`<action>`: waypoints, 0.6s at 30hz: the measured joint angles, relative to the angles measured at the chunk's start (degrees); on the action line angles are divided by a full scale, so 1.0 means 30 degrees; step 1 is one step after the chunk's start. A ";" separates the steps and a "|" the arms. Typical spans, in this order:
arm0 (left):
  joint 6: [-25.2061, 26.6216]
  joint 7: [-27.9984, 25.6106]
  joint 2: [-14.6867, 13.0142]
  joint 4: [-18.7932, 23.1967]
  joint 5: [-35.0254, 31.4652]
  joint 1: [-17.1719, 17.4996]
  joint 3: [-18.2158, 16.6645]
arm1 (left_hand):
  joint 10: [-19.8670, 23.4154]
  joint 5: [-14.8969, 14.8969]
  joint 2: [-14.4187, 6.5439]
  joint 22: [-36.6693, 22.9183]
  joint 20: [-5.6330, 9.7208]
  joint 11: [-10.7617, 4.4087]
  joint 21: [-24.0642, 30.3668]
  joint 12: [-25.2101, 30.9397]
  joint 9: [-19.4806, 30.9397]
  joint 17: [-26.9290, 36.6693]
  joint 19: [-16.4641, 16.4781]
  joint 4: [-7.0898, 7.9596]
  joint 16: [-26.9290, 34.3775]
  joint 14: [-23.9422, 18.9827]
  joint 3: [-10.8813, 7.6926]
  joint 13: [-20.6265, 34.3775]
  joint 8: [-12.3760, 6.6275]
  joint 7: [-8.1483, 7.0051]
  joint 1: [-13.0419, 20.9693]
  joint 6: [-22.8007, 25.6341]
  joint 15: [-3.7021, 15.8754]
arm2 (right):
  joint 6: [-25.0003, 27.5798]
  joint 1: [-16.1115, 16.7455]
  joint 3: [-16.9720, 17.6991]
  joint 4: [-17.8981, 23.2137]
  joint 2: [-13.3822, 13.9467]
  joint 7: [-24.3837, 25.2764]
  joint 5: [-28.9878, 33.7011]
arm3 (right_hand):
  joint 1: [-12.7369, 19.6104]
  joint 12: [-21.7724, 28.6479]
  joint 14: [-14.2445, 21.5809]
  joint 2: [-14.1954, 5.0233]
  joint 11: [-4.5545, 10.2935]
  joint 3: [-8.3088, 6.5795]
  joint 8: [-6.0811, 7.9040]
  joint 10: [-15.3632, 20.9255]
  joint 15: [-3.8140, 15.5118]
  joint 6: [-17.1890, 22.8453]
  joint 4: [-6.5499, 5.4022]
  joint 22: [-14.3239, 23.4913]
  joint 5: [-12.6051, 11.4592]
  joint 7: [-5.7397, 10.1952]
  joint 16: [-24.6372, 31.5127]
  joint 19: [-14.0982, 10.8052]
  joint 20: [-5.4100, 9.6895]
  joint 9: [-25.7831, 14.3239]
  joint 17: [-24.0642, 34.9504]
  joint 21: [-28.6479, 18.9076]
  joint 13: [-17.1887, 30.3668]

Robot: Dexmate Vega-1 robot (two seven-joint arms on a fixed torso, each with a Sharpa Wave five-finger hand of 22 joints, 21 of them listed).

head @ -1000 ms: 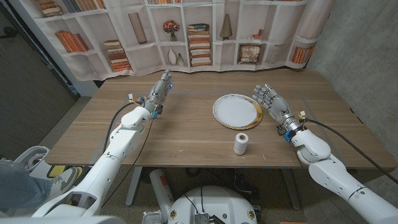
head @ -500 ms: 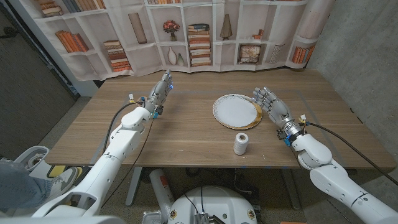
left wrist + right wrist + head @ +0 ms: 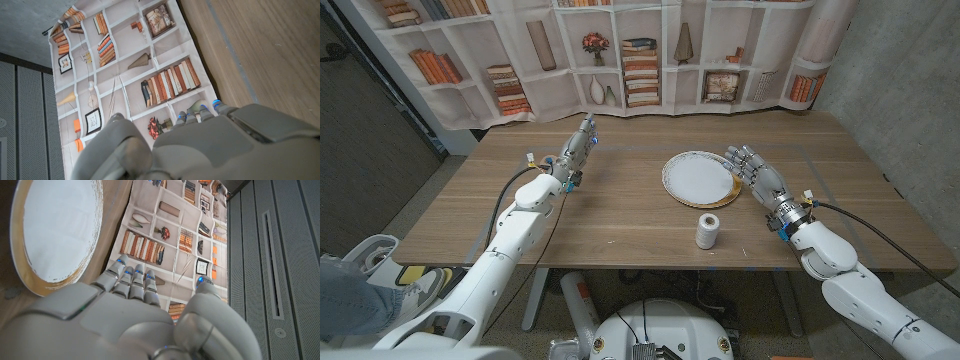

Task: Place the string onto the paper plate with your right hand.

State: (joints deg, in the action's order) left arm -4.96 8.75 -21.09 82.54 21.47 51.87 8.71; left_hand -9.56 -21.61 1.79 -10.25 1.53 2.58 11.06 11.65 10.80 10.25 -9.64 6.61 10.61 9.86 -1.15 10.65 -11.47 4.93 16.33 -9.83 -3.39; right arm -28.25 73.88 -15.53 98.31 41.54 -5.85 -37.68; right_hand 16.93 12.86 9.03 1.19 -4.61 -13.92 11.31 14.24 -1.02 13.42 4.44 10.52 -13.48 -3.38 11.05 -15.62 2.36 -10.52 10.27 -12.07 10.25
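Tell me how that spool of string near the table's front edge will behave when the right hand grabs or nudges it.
The spool of string stands upright on a narrow end, so a sideways nudge may well tip it. Its round shape suggests it would then roll, perhaps toward the table edge close by. It looks small and probably light; the wound string likely gives the right hand decent grip.

Right hand [image 3: 115, 320] beside paper plate [image 3: 55, 225]

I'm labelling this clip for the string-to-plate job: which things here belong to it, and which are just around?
Belongs to the job:
string spool, upright on the table
paper plate, nothing on it
right hand, beside the plate, holding nothing

Just around:
left hand, holding nothing
bookshelf backdrop
wooden table
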 measured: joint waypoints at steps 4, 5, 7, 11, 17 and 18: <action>-0.0004 0.0022 -0.0009 -0.0020 0.0011 0.0002 0.0000 | 0.0000 -0.0075 0.0000 0.0000 0.0000 -0.0001 0.0000 0.0000 0.0000 -0.0001 0.0000 -0.0021 0.0000 0.0000 0.0021 0.0000 0.0000 -0.0001 0.0000 0.0000 0.0001 | -0.0112 0.0158 0.0003 0.0128 0.0040 0.0072 0.0143 | 0.0083 0.0000 0.0000 0.0083 -0.0001 0.0079 0.0000 -0.0001 0.0000 0.0000 0.0078 0.0000 0.0000 0.0000 0.0000 0.0001 0.0000 -0.0001 -0.0001 0.0000 0.0000; -0.0005 0.0037 -0.0019 -0.0022 0.0017 0.0003 0.0000 | 0.0000 -0.0074 0.0000 0.0000 0.0000 -0.0001 0.0000 0.0000 0.0000 0.0000 0.0000 -0.0021 0.0000 0.0000 0.0021 0.0001 0.0000 -0.0001 0.0000 0.0000 0.0001 | -0.0159 0.0250 0.0008 0.0204 0.0064 0.0113 0.0198 | 0.0107 0.0000 0.0000 0.0108 0.0000 0.0079 0.0000 -0.0001 0.0000 -0.0001 0.0078 0.0000 0.0000 0.0000 -0.0062 0.0001 0.0000 -0.0001 -0.0022 0.0000 0.0000; -0.0005 0.0056 -0.0033 -0.0022 0.0026 0.0003 0.0000 | -0.0001 -0.0074 0.0000 0.0000 0.0000 -0.0002 0.0000 0.0000 0.0000 -0.0001 0.0000 -0.0021 0.0000 0.0000 0.0021 0.0001 0.0000 -0.0001 0.0000 0.0000 0.0001 | -0.0199 0.0448 0.0029 0.0348 0.0105 0.0159 0.0255 | 0.0113 0.0000 -0.0001 0.0101 -0.0001 0.0079 0.0000 -0.0001 0.0000 -0.0001 0.0078 0.0000 0.0000 0.0000 -0.0084 0.0001 -0.0001 -0.0001 -0.0050 0.0000 0.0000; 0.0041 0.0078 -0.0065 -0.0008 0.0031 0.0003 0.0004 | 0.0000 -0.0074 0.0000 0.0000 0.0000 -0.0002 0.0000 0.0000 -0.0001 -0.0001 0.0000 -0.0020 0.0000 0.0000 0.0020 0.0001 0.0000 -0.0002 0.0000 0.0000 0.0001 | -0.0373 0.0633 0.0057 0.0459 0.0133 0.0287 0.0436 | 0.0184 0.0000 -0.0001 0.0031 0.0067 -0.0001 0.0000 0.0066 0.0000 -0.0001 0.0157 0.0000 0.0000 -0.0001 -0.0083 0.0002 -0.0001 0.0000 -0.0048 0.0000 0.0000; 0.0204 0.0098 -0.0135 0.0201 0.0034 0.0002 0.0010 | 0.0000 -0.0074 -0.0021 0.0000 -0.0001 -0.0003 0.0000 0.0000 -0.0001 -0.0001 0.0000 -0.0020 0.0000 0.0000 0.0020 0.0002 0.0000 -0.0003 0.0021 0.0000 0.0001 | -0.0649 0.0880 0.0076 0.0602 0.0163 0.0415 0.0659 | 0.0258 0.0000 -0.0002 0.0105 0.0067 -0.0001 0.0000 0.0066 0.0000 -0.0001 0.0157 0.0000 0.0000 0.0000 -0.0082 0.0003 -0.0002 -0.0001 -0.0048 0.0000 0.0000; 0.0204 0.0098 -0.0173 0.0279 0.0034 0.0003 0.0013 | 0.0000 -0.0074 -0.0103 0.0001 -0.0001 -0.0004 0.0000 0.0000 -0.0002 -0.0001 0.0000 -0.0020 0.0000 0.0000 0.0020 0.0002 0.0000 -0.0003 0.0104 0.0000 0.0001 | -0.0669 0.0880 0.0076 0.0602 0.0163 0.0427 0.0677 | 0.0264 0.0000 -0.0002 0.0101 0.0067 0.0031 0.0000 0.0066 0.0000 -0.0001 0.0189 0.0000 0.0000 0.0000 -0.0082 0.0003 -0.0002 -0.0001 -0.0047 0.0000 0.0000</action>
State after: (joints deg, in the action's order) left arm -4.35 9.04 -21.61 83.38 21.57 51.88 8.75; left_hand -9.56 -21.84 1.48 -10.25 1.53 2.56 11.06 11.65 10.79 10.25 -9.64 6.55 10.61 9.86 -1.09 10.65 -11.47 4.92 16.64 -9.83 -3.39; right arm -30.26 76.52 -15.30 100.11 42.03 -4.57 -35.65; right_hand 17.72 12.86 9.02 1.49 -4.41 -13.82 11.31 14.44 -1.02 13.42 5.01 10.52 -13.48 -3.38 10.80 -15.61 2.35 -10.52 10.13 -12.07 10.25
